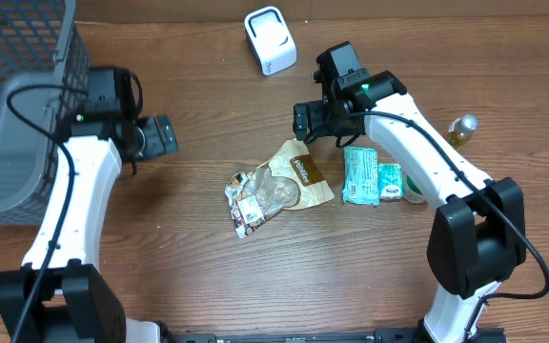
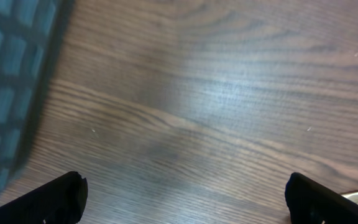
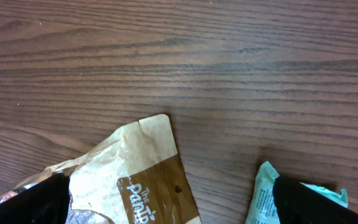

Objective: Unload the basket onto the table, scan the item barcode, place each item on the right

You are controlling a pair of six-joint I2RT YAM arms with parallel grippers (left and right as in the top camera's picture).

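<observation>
At the left of the table, left arm: it reaches up from the near edge and bends toward the middle. The left gripper (image 1: 163, 134) hangs over bare wood beside the grey basket (image 1: 12, 114), fingers spread wide and empty.
Right arm: it rises from the near right corner and leans in toward the centre. The right gripper (image 1: 305, 122) is poised above the top corner of the brown snack bag (image 1: 289, 181), jaws spread wide, gripping nothing.
Item: the brown snack bag lies flat mid-table, its clear-window end pointing to the near left.
Scanner: the white scanner (image 1: 270, 40) stands at the far edge, well apart from the bag and both grippers.
Overhead only: a green packet (image 1: 360, 176) lies just right of the bag, a smaller green-and-white pack (image 1: 391, 183) touches it, and a gold-capped bottle (image 1: 462, 127) stands beyond the right arm.
Left wrist only: the left gripper (image 2: 194, 202) shows two dark fingertips at the bottom corners over wood grain, with the basket (image 2: 8, 81) blurred at the left.
Right wrist only: the right gripper (image 3: 176, 205) straddles the bag (image 3: 135, 168), whose white lettering is cut off by the frame, and the green packet (image 3: 263, 193) pokes in.
Hard to make out: no barcode is readable in any view. A pale sliver at the left wrist view's right edge is too small to identify. The overhead frame cuts off the basket.
</observation>
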